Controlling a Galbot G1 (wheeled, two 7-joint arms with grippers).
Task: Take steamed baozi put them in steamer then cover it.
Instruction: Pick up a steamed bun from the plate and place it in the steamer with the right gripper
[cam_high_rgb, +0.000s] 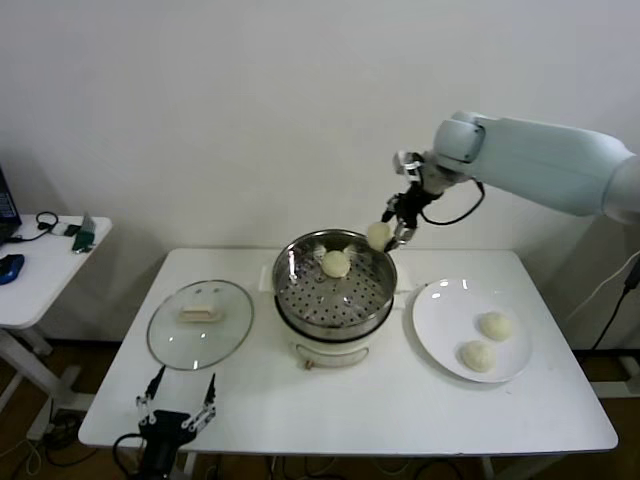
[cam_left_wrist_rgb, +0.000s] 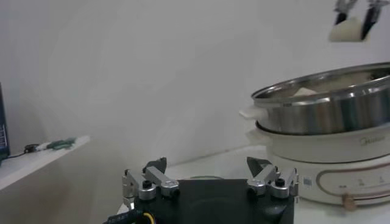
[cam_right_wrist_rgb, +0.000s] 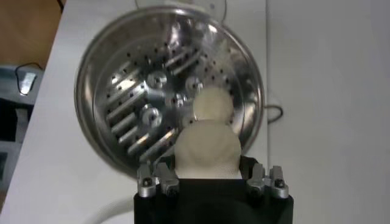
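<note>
A white table (cam_high_rgb: 400, 400) stands by a plain white wall. In the middle of the picture sits the shiny steamer (cam_high_rgb: 335, 290) with one baozi (cam_high_rgb: 336, 264) inside. Just above its back rim, the right gripper (cam_high_rgb: 385, 236) hangs in the air, squeezing a second baozi (cam_high_rgb: 378, 234); its white arm reaches in from the upper right and bends down. Two more buns (cam_high_rgb: 487, 340) lie on the white plate (cam_high_rgb: 440, 310) at the right. The glass lid (cam_high_rgb: 200, 323) rests at the left. The left gripper (cam_high_rgb: 178, 405) waits at the lower left, fingers spread wide, holding nothing.

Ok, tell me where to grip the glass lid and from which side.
Grip the cream knob at the centre of the glass lid, coming straight down from above. The lid lies flat on the table, knob up, and its rim offers nothing to pinch.
</note>
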